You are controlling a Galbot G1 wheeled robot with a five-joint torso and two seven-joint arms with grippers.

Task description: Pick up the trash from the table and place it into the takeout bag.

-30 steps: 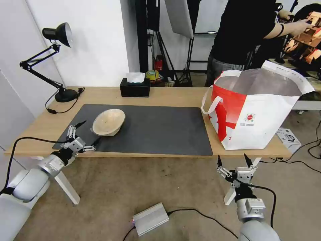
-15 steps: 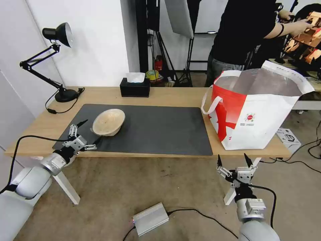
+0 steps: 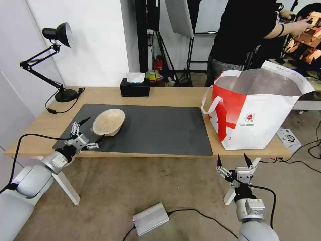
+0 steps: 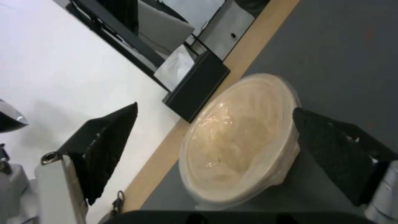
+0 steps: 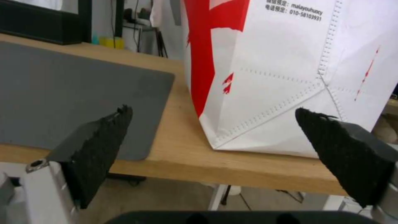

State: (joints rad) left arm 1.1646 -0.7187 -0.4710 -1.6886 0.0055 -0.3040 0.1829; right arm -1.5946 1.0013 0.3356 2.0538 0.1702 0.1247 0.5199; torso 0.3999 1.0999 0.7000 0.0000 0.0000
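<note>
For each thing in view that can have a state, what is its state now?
Beige bowl: upright on the mat, not gripped.
Takeout bag: standing, mouth open.
Tissue box: a tissue sticks out.
Left gripper: open, near the bowl.
Right gripper: open, in front of the table edge.

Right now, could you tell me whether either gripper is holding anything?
Nothing is held: the open left gripper sits beside the beige bowl; the right gripper is open.

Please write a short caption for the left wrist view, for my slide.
Open left gripper facing the beige bowl on the dark mat, black tissue box behind.
</note>
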